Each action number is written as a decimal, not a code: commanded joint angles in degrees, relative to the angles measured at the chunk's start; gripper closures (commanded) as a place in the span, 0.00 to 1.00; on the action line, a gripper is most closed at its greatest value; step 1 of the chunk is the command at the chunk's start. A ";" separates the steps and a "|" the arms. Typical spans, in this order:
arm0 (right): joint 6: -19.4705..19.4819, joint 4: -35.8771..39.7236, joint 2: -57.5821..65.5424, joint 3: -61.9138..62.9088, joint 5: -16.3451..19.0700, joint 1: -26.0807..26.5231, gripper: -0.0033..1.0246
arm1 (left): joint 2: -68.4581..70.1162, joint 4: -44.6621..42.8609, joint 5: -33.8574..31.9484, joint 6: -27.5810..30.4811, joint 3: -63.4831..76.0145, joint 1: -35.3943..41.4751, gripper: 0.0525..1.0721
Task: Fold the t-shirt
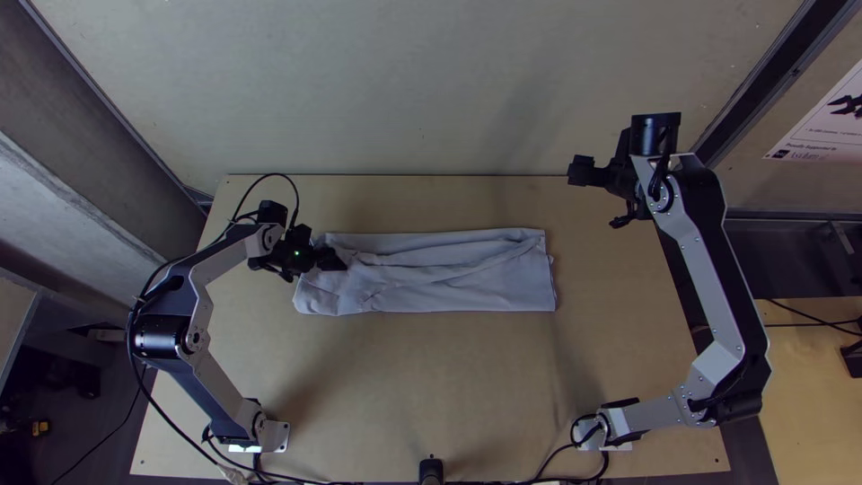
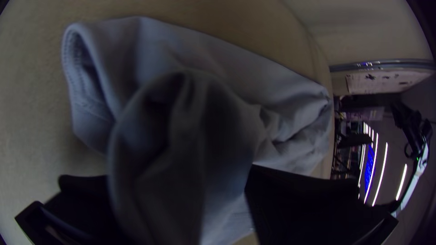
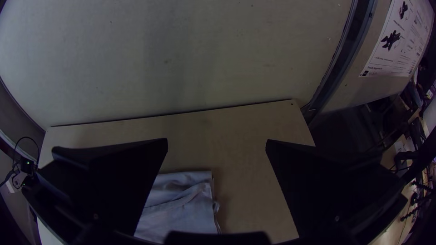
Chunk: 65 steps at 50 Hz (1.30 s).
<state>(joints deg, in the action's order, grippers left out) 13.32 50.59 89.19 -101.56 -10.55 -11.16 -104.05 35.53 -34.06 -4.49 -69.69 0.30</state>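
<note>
The light grey-blue t-shirt (image 1: 449, 274) lies folded into a long, wrinkled strip across the table. At its left end, over the upper corner, is my left gripper (image 1: 332, 259). In the left wrist view, raised, bunched cloth of the t-shirt (image 2: 218, 122) rises between the wide-apart fingers of my left gripper (image 2: 200, 181) and hides part of one finger. My right gripper (image 1: 585, 171) is held beyond the strip's right end, near the table's far edge. The right wrist view shows my right gripper (image 3: 216, 140) open, nothing between its fingers, and the shirt's end (image 3: 181, 208) below.
Bare wooden table (image 1: 431, 386) lies on the near side of the shirt and to its right. A pale wall panel (image 1: 404, 90) stands along the far edge. Cables (image 1: 557, 458) run along the near edge by the arm bases.
</note>
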 commanded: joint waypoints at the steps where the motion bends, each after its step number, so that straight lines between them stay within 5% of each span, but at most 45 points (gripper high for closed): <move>1: 1.00 0.04 0.81 -0.04 0.00 -0.44 0.04 | -1.16 -0.81 2.25 -2.89 2.81 0.58 0.97; 14: 1.00 -0.67 2.48 -1.45 0.00 -0.71 0.04 | -0.28 1.21 7.87 -2.63 1.31 -3.81 0.97; 43: 0.83 -1.28 5.65 -3.47 0.00 -1.15 0.04 | -3.88 15.18 17.98 29.28 -20.31 -35.28 0.97; 53: 1.18 -1.63 6.53 -3.73 0.00 -1.85 0.04 | -2.39 20.28 23.78 34.73 -29.10 -36.68 0.98; 65: 1.36 -1.63 6.61 -4.26 0.00 -1.76 0.04 | 5.79 21.07 32.39 37.19 -29.89 -29.83 0.98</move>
<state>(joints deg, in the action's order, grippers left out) 13.52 49.50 95.22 -104.05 -10.55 -12.73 -104.20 55.44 -2.74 30.55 -98.17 -32.73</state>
